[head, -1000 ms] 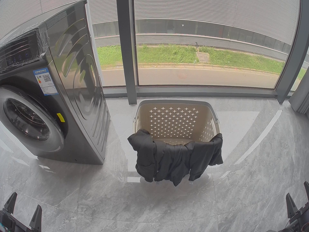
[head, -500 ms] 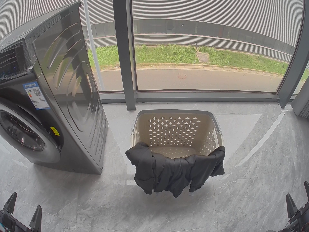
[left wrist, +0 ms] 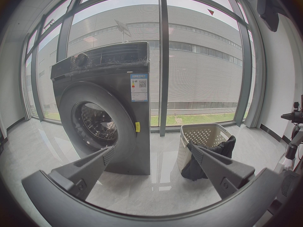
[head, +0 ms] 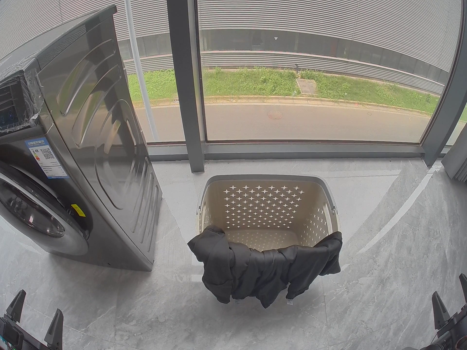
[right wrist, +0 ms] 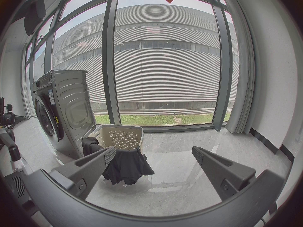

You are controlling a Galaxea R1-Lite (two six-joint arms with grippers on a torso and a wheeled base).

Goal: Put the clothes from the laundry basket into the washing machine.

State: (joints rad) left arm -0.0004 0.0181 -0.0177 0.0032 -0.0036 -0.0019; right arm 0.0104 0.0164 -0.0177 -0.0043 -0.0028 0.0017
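Bright daylight thru window; glare on floor, washing machine; fisheye edges.

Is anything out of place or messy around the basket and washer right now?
Yes. The dark grey garment is draped over the near rim of the beige perforated plastic laundry basket, hanging mostly outside instead of lying inside. Nothing else stands out.

The left gripper hangs low on the robot's left. Its two dark, tapered fingers are spread wide, point forward and hold nothing. From its own wrist the left gripper shows the same broad gap. The right gripper sits low on the right, and its fingers are likewise parted and empty. Both wrists seem roughly level, though the arms are cut off at the frame edge.
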